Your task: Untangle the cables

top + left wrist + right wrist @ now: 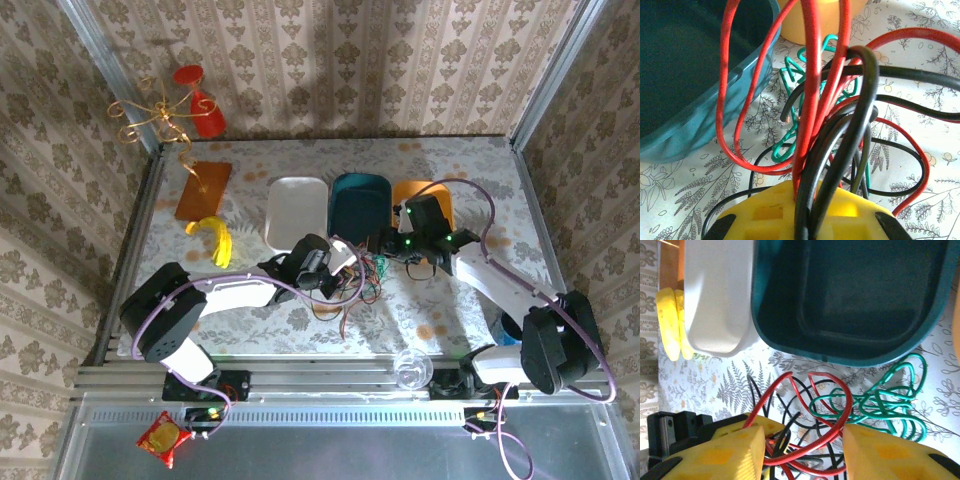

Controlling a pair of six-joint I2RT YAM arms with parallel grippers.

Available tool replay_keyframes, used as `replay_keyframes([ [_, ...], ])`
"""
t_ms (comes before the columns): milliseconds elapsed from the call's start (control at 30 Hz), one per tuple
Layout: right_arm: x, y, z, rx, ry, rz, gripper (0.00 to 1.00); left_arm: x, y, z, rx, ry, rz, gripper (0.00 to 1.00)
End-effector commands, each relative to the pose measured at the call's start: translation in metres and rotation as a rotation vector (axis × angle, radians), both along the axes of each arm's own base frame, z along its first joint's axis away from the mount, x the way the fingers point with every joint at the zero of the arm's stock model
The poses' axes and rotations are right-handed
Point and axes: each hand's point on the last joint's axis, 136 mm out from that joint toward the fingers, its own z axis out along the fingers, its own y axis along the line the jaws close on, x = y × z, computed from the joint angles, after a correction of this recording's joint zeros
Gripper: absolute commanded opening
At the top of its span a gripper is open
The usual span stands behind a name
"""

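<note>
The cables (365, 278) lie in a loose tangle of red, black and green wires at mid-table. My left gripper (812, 200) is shut on a bundle of red cables (810, 100) and black cables (860, 110) that rise from between its yellow fingers. The green cable (790, 135) lies loose behind them. My right gripper (802, 440) stands open right of the left one, its yellow fingers (885, 455) wide apart. A red cable loop (840, 415) passes between them, ungripped. The green cable (890, 400) coils on the table just beyond, by the teal tray. The two grippers (335, 265) (385, 248) nearly meet over the tangle.
A white tray (297, 210), a teal tray (360, 205) and an orange bowl (425, 195) stand in a row just behind the tangle. A banana (218, 240) and a brown board (203, 188) lie at the left. A clear glass (412, 368) sits at the near edge.
</note>
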Motion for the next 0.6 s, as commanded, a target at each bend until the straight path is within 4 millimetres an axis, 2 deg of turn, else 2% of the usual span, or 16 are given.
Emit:
replay_keyframes([
  [0,-0.001,0.011,-0.007,0.051,0.041,0.006,0.45,-0.001,-0.004,-0.002,-0.005,0.01,-0.021,0.0],
  [67,-0.001,0.015,-0.005,0.059,0.043,0.015,0.43,-0.001,-0.004,-0.002,-0.004,0.01,-0.023,0.0],
  [133,-0.001,0.014,-0.015,0.04,0.073,0.012,0.39,-0.002,-0.004,-0.002,-0.006,0.012,-0.026,0.0],
  [167,0.0,0.013,-0.016,0.035,0.076,0.006,0.34,-0.003,-0.004,-0.002,-0.009,0.014,-0.031,0.0],
  [267,0.001,0.007,-0.017,0.004,0.079,-0.023,0.12,-0.005,-0.005,-0.002,-0.011,0.021,-0.044,0.0],
  [367,0.004,-0.01,-0.023,-0.071,0.071,-0.099,0.01,-0.01,-0.004,-0.006,0.002,0.04,-0.067,0.0],
  [400,0.005,-0.018,-0.015,-0.092,0.04,-0.132,0.0,-0.011,-0.004,-0.008,0.01,0.051,-0.069,0.0],
  [500,0.006,-0.038,-0.009,-0.159,0.005,-0.214,0.0,-0.006,0.002,-0.015,0.028,0.103,-0.051,0.03],
  [567,0.008,-0.043,-0.002,-0.168,-0.024,-0.238,0.0,-0.003,0.005,-0.021,0.023,0.149,-0.039,0.01],
])
